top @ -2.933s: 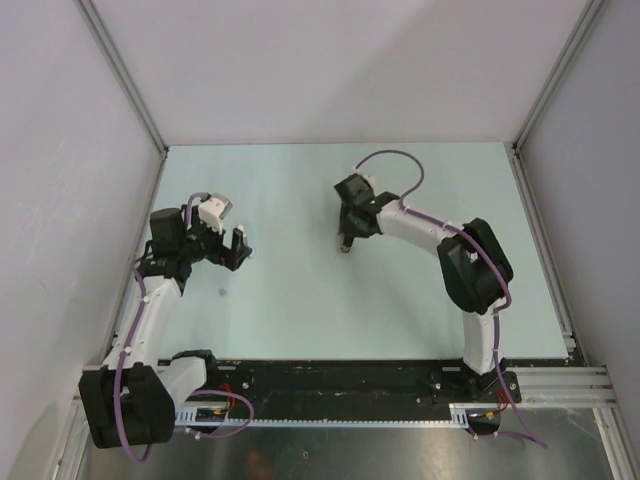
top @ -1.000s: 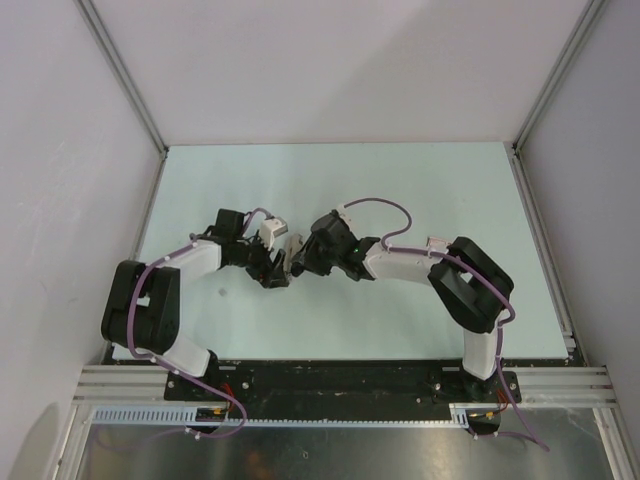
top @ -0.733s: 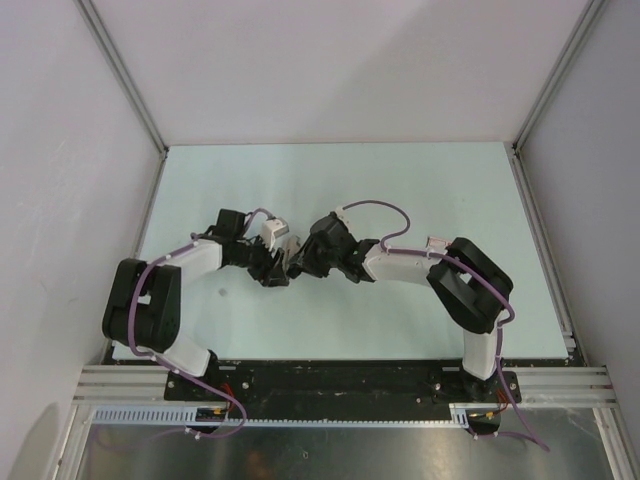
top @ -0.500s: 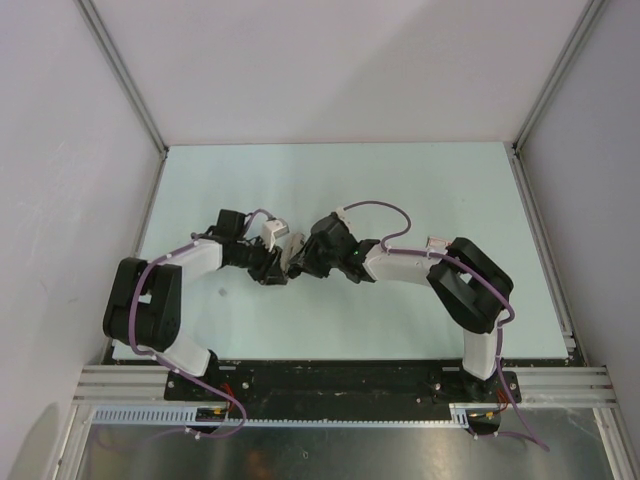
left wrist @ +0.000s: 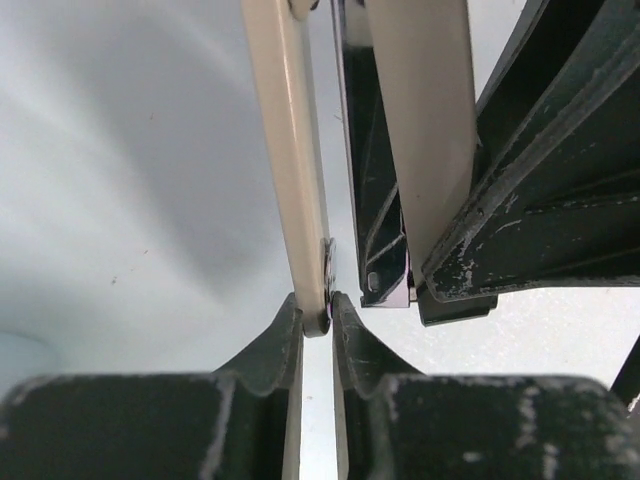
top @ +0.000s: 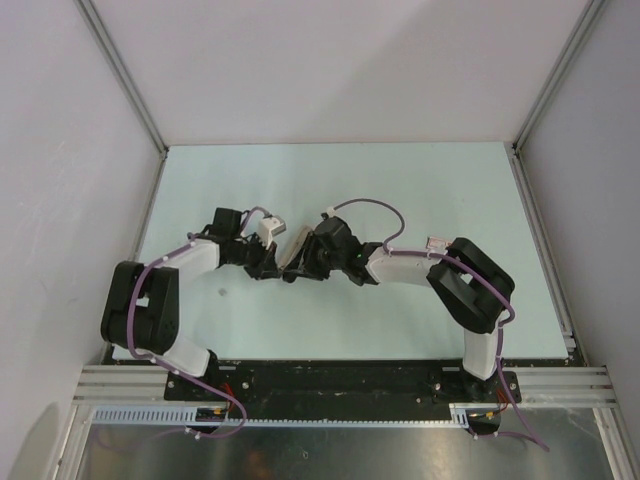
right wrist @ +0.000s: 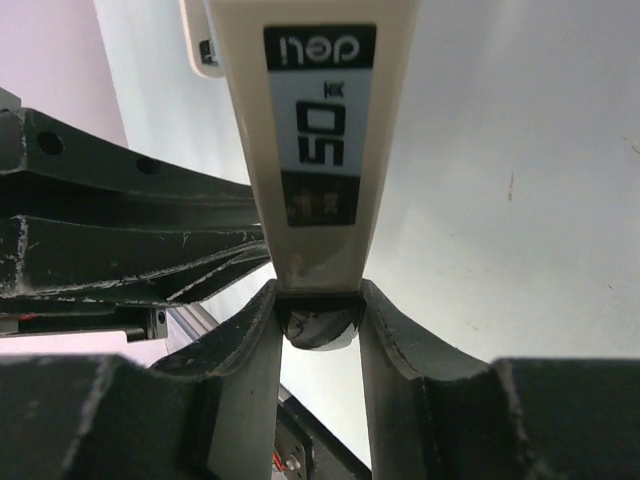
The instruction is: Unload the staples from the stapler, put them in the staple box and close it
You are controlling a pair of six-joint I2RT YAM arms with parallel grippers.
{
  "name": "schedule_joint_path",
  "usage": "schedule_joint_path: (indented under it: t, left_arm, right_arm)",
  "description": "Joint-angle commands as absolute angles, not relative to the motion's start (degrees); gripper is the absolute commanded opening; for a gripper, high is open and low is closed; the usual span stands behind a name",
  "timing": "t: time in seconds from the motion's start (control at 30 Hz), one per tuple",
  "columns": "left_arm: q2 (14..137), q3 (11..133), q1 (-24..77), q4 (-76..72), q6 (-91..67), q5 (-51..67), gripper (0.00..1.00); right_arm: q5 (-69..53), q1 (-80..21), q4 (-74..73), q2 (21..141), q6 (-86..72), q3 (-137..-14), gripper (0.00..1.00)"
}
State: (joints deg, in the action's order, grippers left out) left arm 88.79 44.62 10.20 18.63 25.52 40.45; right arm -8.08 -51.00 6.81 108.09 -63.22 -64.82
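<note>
The stapler (top: 294, 246) hangs above the middle of the table, held between both grippers. In the right wrist view its cream body (right wrist: 315, 120) carries a black and white label, and my right gripper (right wrist: 318, 312) is shut on its front end. In the left wrist view my left gripper (left wrist: 318, 312) pinches the tip of a thin cream arm (left wrist: 295, 170) that stands apart from the dark magazine (left wrist: 372, 200). Seen from above, the left gripper (top: 270, 262) and the right gripper (top: 305, 262) nearly touch. The staples are hidden.
The pale green table (top: 420, 190) lies under both arms, with white walls and metal posts (top: 128, 80) around it. A small dark speck (top: 221, 292) sits on the table near the left arm. A black rail (top: 340, 380) runs along the near edge.
My left arm came from the left side to the stapler held by the right gripper. Over the last second its jaws closed on the thin cream arm, and the stapler tilted a little.
</note>
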Motion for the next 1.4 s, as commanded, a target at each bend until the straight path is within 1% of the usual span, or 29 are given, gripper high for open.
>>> schedule_joint_path:
  t: [0.0, 0.23, 0.4, 0.73, 0.97, 1.2, 1.37]
  left_arm:
    - [84.99, 46.60, 11.59, 17.82, 30.15, 40.96, 0.07]
    - [82.80, 46.60, 11.95, 17.56, 34.61, 35.16, 0.03]
    - [83.89, 47.38, 11.96, 16.73, 35.59, 33.25, 0.00]
    - [85.35, 47.85, 12.02, 12.23, 34.93, 27.33, 0.00]
    - [85.07, 46.61, 12.86, 9.44, 37.17, 22.59, 0.00]
    - [84.69, 43.58, 17.07, 2.92, 41.53, 12.76, 0.00]
    - [84.11, 40.76, 20.00, -3.33, 44.69, 7.12, 0.00]
  right_arm:
    - [-13.32, -51.34, 19.60, 106.14, -57.03, -65.57, 0.00]
    - [-13.02, -51.21, 16.89, 104.41, -47.56, -65.35, 0.00]
    - [-12.09, -50.78, 13.74, 103.28, -43.25, -65.02, 0.00]
    - [-11.42, -49.47, 10.91, 99.01, -36.36, -60.02, 0.00]
    - [-10.61, -49.46, 9.52, 97.13, -32.11, -57.51, 0.00]
    - [-4.18, -52.00, 6.45, 95.25, -22.07, -55.36, 0.00]
    - [1.52, -53.77, 6.51, 94.24, -19.47, -52.77, 0.00]
